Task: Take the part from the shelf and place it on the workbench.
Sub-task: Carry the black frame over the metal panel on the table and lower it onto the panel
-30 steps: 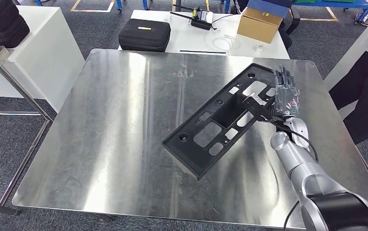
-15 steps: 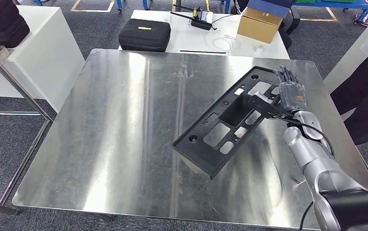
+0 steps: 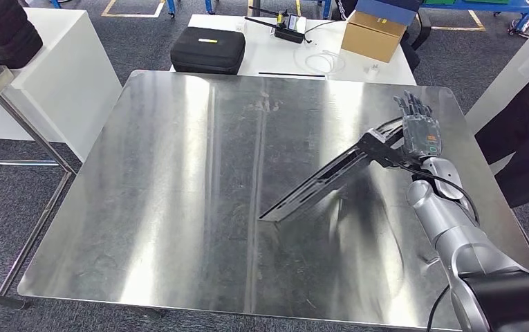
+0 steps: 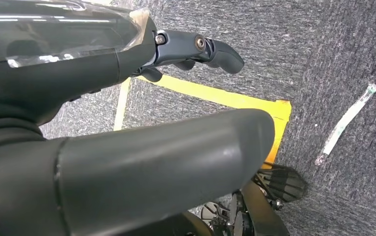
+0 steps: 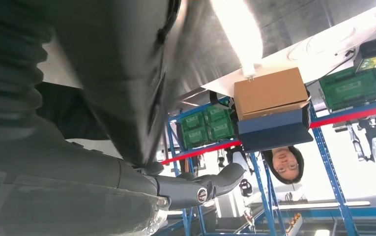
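The black flat part (image 3: 330, 176) shows edge-on and steeply tilted over the right half of the steel workbench (image 3: 178, 173). Its lower end touches the benchtop near the middle; its upper end is up at my right hand (image 3: 419, 135). That hand is open and props up the upper end, with the fingers pointing away from me. In the right wrist view its dark fingers (image 5: 200, 189) stretch out toward the room behind. My left hand (image 4: 102, 64) hangs beside my body above grey carpet, holding nothing, its fingers (image 4: 200, 46) extended.
Behind the workbench a white table carries a black case (image 3: 207, 48), a cardboard box (image 3: 372, 34) and cables. Another white table (image 3: 54, 69) stands at the left. A person in dark clothes (image 3: 524, 138) stands close to the bench's right edge.
The part has turned from lying face-up to standing on its edge, its lower end still on the bench. My right hand has shifted slightly right and rolled with it.
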